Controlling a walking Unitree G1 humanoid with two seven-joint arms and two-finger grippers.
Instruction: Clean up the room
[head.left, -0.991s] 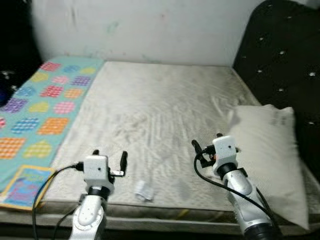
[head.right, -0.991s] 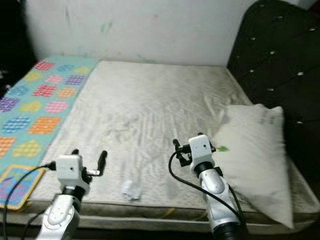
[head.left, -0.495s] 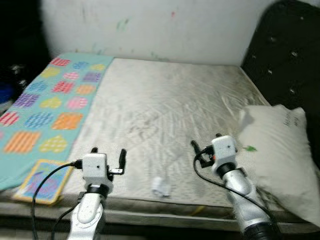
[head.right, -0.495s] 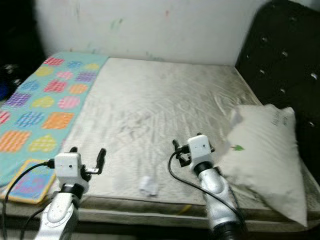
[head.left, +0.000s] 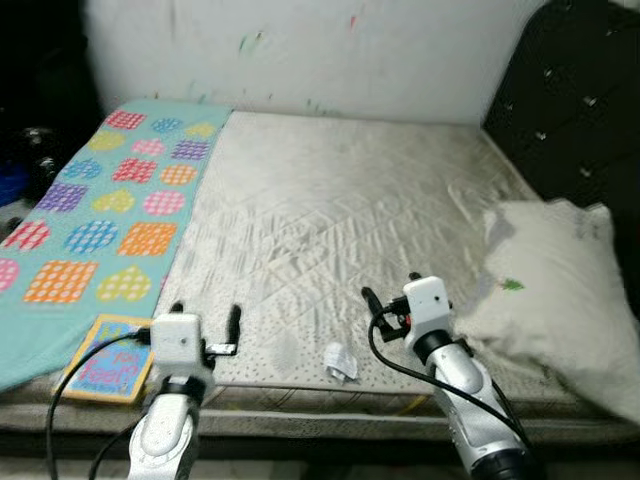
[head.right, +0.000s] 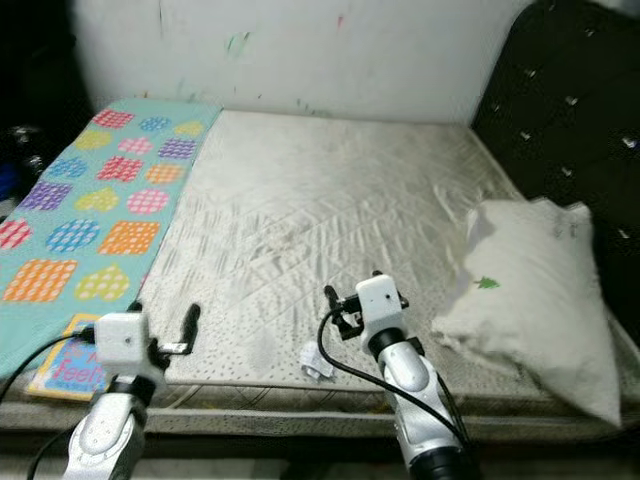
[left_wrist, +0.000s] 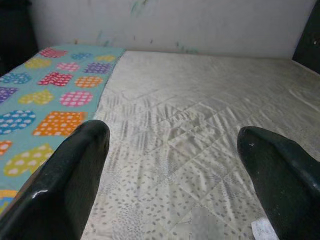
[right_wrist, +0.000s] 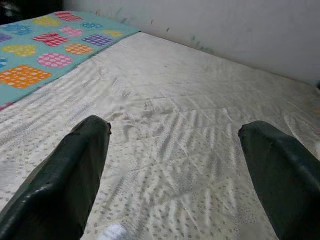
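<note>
I've got both arms raised over the near edge of the mattress (head.left: 340, 210). Left gripper (head.left: 205, 320) fingers spread apart, holding nothing; right gripper (head.left: 390, 300) the same. Crumpled paper (head.left: 340, 361) lies on the mattress near its front edge, between the grippers, closer to the right one. Pillow (head.left: 560, 290) far right, book (head.left: 100, 358) on the patterned blanket (head.left: 90, 220) left.

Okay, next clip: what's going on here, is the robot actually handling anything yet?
Not yet. The robot faces a bare mattress with both arms raised over its near edge. The left gripper and right gripper are open and hold nothing. A crumpled scrap of paper lies on the mattress edge between them, closer to the right gripper. A pillow sits on the right, a patterned blanket and a colourful book on the left.
</note>
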